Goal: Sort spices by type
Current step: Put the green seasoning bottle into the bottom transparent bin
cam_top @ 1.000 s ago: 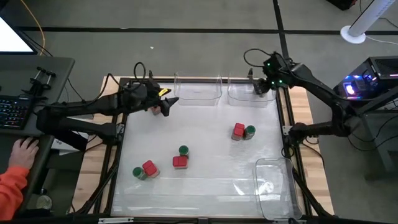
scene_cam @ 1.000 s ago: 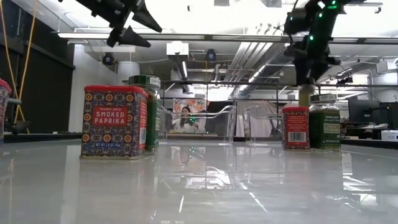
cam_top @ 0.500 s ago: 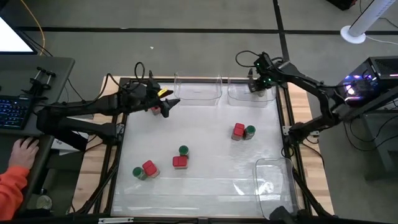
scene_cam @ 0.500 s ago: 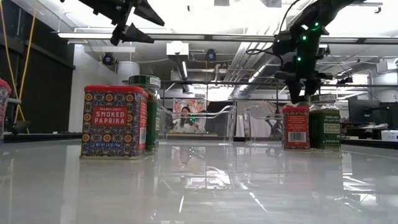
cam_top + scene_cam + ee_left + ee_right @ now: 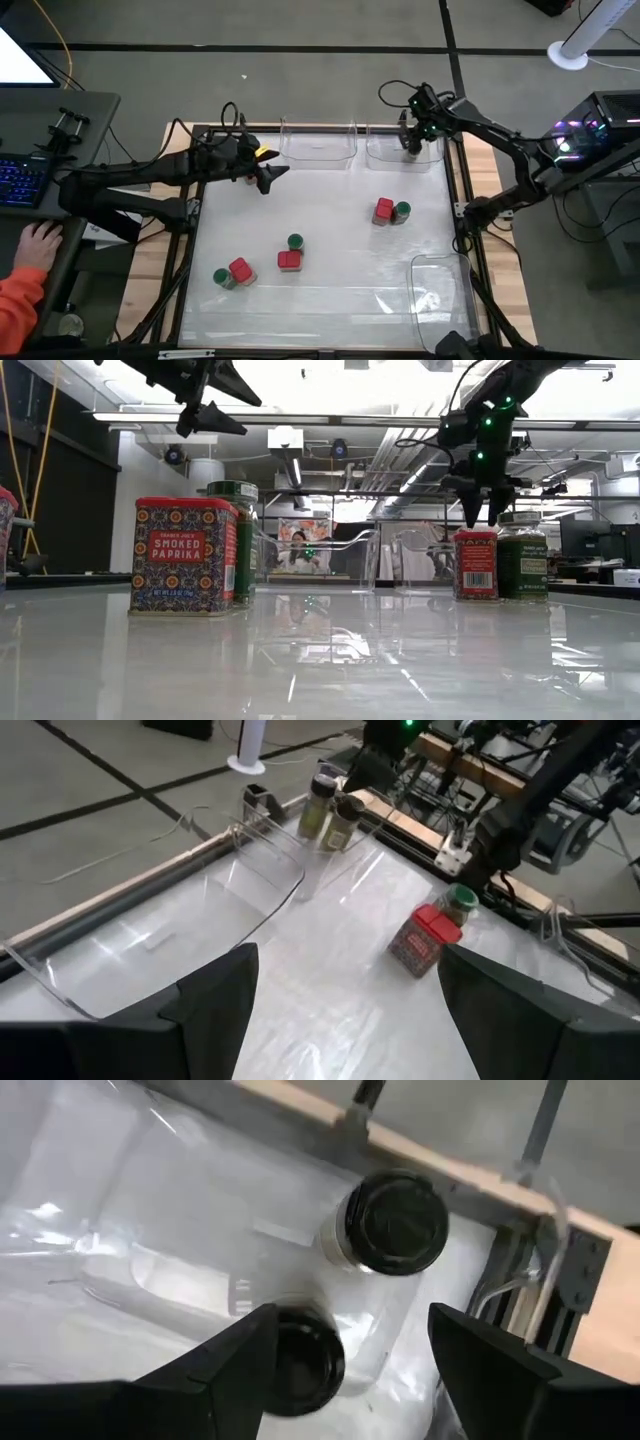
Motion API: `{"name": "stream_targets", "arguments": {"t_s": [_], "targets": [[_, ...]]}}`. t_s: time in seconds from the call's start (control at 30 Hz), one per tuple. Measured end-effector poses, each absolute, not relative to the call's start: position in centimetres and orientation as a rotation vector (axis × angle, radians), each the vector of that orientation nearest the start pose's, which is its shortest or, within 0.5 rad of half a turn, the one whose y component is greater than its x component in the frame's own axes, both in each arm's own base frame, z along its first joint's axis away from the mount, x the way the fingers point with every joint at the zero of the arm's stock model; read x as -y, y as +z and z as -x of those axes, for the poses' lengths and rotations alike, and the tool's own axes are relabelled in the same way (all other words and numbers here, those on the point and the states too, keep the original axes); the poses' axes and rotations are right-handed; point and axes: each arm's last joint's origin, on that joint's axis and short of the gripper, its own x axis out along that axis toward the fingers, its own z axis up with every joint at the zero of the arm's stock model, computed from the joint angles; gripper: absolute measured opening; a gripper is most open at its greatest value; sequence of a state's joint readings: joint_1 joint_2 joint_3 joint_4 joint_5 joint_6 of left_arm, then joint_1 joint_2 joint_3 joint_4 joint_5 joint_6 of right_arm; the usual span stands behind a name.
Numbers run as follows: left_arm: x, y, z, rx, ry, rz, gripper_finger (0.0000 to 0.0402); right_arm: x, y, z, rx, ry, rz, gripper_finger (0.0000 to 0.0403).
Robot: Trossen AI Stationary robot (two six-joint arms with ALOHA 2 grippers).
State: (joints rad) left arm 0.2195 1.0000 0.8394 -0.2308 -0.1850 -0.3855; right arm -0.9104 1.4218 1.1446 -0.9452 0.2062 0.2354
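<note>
A robotics lab or research workshop — the desk is a white-topped rig on a wooden base, framed by dark metal rails. Left of the desk stands a workstation with a keyboard and a person's hand resting at its edge. Right of the desk sits a computer case with purple lights, cables trailing beside it. Beyond the desk's far edge the room is open and industrial — exposed ceiling ducts, strip lights, grey taped floor, and a white fan base.
</note>
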Motion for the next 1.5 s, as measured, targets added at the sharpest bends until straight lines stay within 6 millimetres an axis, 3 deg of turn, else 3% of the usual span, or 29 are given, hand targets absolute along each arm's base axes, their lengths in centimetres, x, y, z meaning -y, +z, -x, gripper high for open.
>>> {"name": "stream_targets", "arguments": {"t_s": [0.3, 0.5, 0.67, 0.8, 0.97, 1.13, 1.3, 1.5], "targets": [[-6.0, 32.4, -21.0, -0.297, 0.503, 0.399, 0.0296, 19.9, 32.2, -15.0, -0.839, -1.074, -0.574, 0.0256], [-8.2, 34.9, -19.5, -0.599, 0.631, 0.335, 0.0296, 19.5, 34.2, -15.6, -0.617, -0.854, -0.627, 0.0256], [-8.2, 34.9, -20.3, -0.625, 0.483, 0.367, 0.0296, 18.6, 34.8, -17.2, -0.529, -0.558, -0.694, 0.0256], [-7.6, 34.0, -21.3, -0.627, 0.385, 0.405, 0.0296, 15.6, 34.7, -18.2, -0.634, -0.432, -0.748, 0.0256], [-7.3, 32.1, -22.4, -0.609, 0.377, 0.435, 0.0296, 10.2, 33.2, -18.1, -0.989, -0.410, -0.841, 0.0256], [-7.7, 31.0, -23.4, -0.581, 0.376, 0.431, 0.0296, 5.7, 32.9, -18.9, -1.167, -0.331, -0.680, 0.0256], [-7.8, 30.5, -23.9, -0.601, 0.359, 0.382, 0.0296, 3.5, 33.0, -20.0, -1.159, -0.120, -0.322, 0.0256], [-7.7, 30.4, -23.4, -0.634, 0.355, 0.390, 0.0296, 2.9, 32.4, -19.3, -1.280, -0.082, -0.186, 0.0256]]}}
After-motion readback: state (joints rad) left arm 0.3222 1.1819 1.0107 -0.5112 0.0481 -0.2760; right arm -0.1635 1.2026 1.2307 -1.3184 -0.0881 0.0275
